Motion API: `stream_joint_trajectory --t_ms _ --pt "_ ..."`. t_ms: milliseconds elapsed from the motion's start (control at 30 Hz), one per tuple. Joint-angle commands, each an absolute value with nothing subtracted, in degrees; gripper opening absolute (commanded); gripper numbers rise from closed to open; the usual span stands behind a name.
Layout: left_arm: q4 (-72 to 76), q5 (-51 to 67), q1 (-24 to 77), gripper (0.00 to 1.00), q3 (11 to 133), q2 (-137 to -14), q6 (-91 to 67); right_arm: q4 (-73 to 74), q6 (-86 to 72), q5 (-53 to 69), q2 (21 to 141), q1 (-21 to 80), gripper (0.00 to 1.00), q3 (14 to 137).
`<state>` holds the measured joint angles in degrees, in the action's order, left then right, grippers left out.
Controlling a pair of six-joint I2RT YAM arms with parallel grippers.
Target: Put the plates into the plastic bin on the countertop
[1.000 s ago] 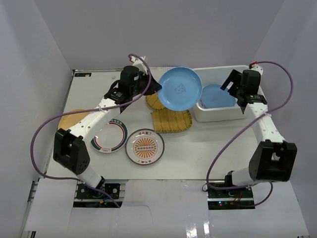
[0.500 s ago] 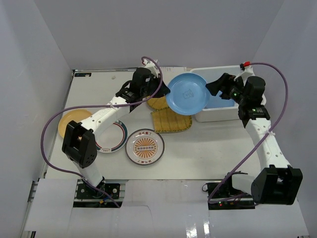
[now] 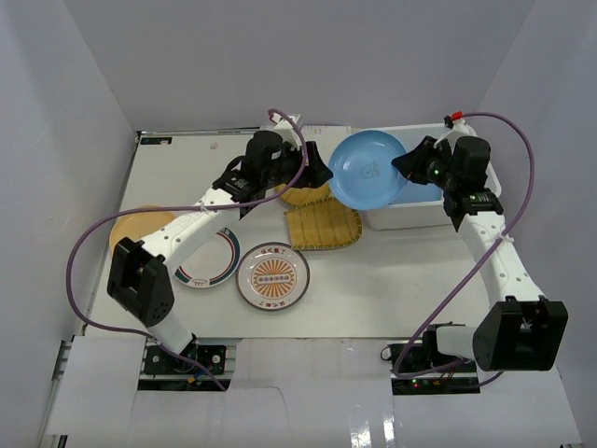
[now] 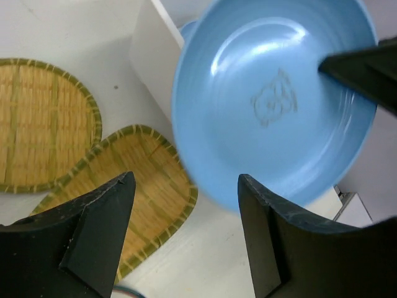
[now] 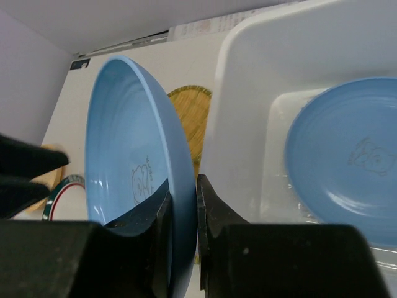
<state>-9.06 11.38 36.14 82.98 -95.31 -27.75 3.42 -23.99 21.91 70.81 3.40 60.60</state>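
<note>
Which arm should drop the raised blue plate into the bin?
Right. The right gripper pinches the raised blue plate by its rim, beside the plastic bin; the left gripper is open, holding nothing.

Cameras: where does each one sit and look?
Top external: high behind the arms, looking down on the countertop; both arms show.
Left wrist: on the left arm, looking past its open left gripper at the blue plate.
Right wrist: on the right arm, looking along the right gripper, shut on that plate's rim, toward the plastic bin.
Shared: both wrist views show the blue plate and bin.
</note>
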Motion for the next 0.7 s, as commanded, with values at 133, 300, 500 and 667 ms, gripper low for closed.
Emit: stream_joint_trajectory --t_ms 133,300,500,667 --pt "-16.43 -2.08 36.04 0.83 65.95 -74.73 -22.59 -1.39 -30.47 9.76 79.7 -5.44 0.08 67.94" --pt "-23.27 -13.51 35.95 0.85 50.22 -56.39 -24.52 -4.22 -33.93 4.32 82.79 -9.14 0.08 63.99" --pt "-34.62 -24.95 35.6 0.88 43.69 -42.38 -26.98 -4.39 -32.87 -1.67 83.76 -9.14 0.49 60.74" --pt "-35.24 -27.86 35.33 0.89 41.39 -40.95 -33.55 -3.08 -29.98 3.33 80.25 -6.61 0.86 62.22"
